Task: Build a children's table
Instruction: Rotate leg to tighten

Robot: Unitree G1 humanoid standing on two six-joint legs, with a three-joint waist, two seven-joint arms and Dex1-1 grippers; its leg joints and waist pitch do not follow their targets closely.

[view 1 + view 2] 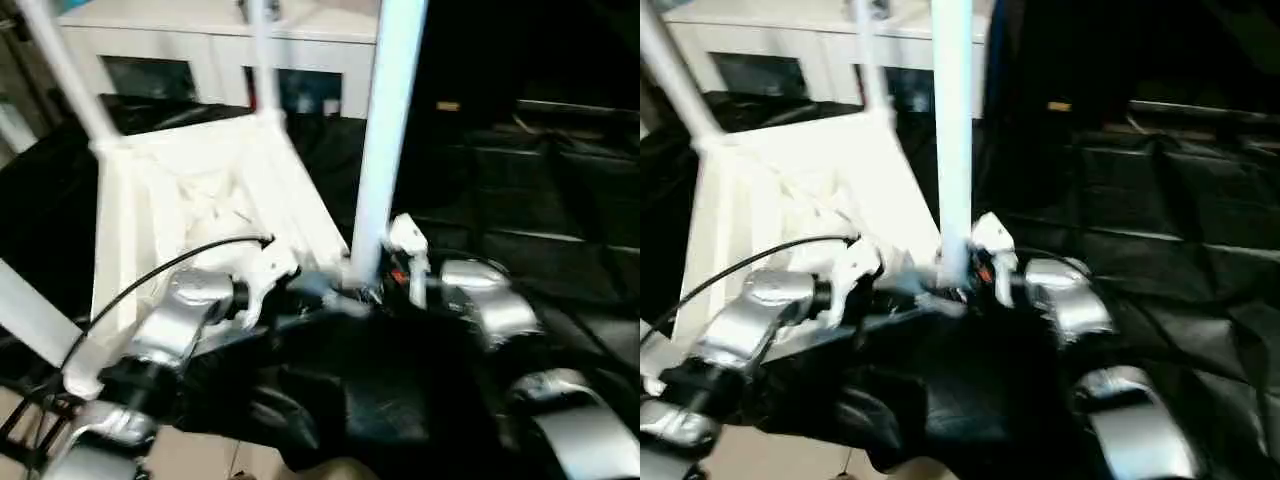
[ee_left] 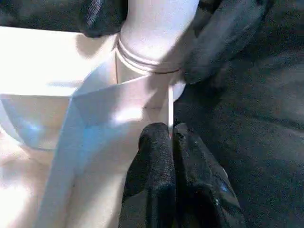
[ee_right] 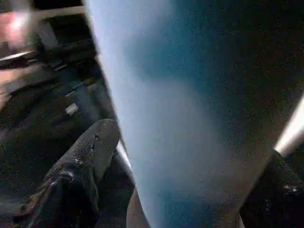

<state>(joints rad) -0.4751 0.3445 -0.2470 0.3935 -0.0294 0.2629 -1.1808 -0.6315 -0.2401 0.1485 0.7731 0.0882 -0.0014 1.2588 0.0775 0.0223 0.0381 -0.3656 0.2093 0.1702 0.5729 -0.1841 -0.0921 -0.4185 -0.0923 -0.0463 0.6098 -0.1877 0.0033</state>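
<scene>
Seating the long white tubular plastic leg [image 1: 385, 130] squarely calls for the pressed-together left claw [image 2: 170, 137] bracing the white ribbed plastic tabletop's [image 1: 190, 200] corner socket [image 2: 142, 76] while the spread right claw [image 3: 190, 199] straddles that leg.

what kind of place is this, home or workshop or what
Probably an indoor room set up for robot trials: a white cabinet with glass doors stands behind, black sheeting covers the work surface, and an upturned tabletop lies on it.

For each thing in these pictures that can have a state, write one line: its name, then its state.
Tabletop: upside down, ribbed underside showing.
Near leg: upright in its corner socket.
Far legs: standing in their sockets.
Left gripper: shut on a thin rib of the tabletop.
Right gripper: fingers either side of the near leg.
</scene>
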